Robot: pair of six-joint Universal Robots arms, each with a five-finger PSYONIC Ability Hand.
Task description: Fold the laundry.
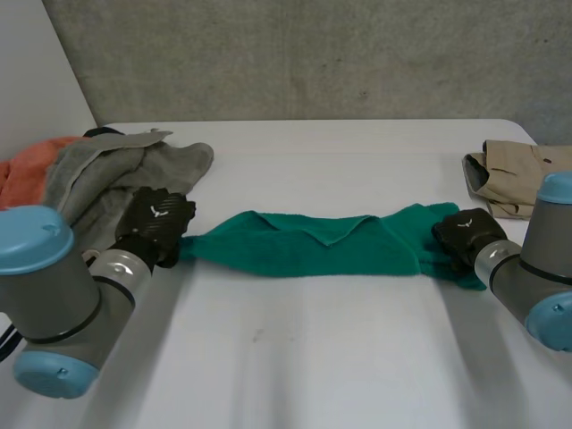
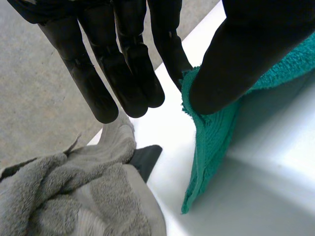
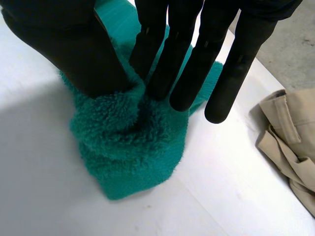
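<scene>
A green towel (image 1: 308,243) lies stretched in a long folded strip across the middle of the white table (image 1: 295,357). My left hand (image 1: 156,223) is at its left end; in the left wrist view the thumb and a finger of that hand (image 2: 231,64) pinch the green towel's edge (image 2: 209,142). My right hand (image 1: 465,234) is at the right end. In the right wrist view the thumb and fingers of the right hand (image 3: 162,54) pinch a bunched fold of the green towel (image 3: 130,147).
A grey towel (image 1: 112,174) is heaped at the table's left, over an orange cloth (image 1: 27,170). The grey towel (image 2: 74,196) lies just below my left hand. A beige garment (image 1: 514,174) sits at the far right edge, near my right hand (image 3: 290,137).
</scene>
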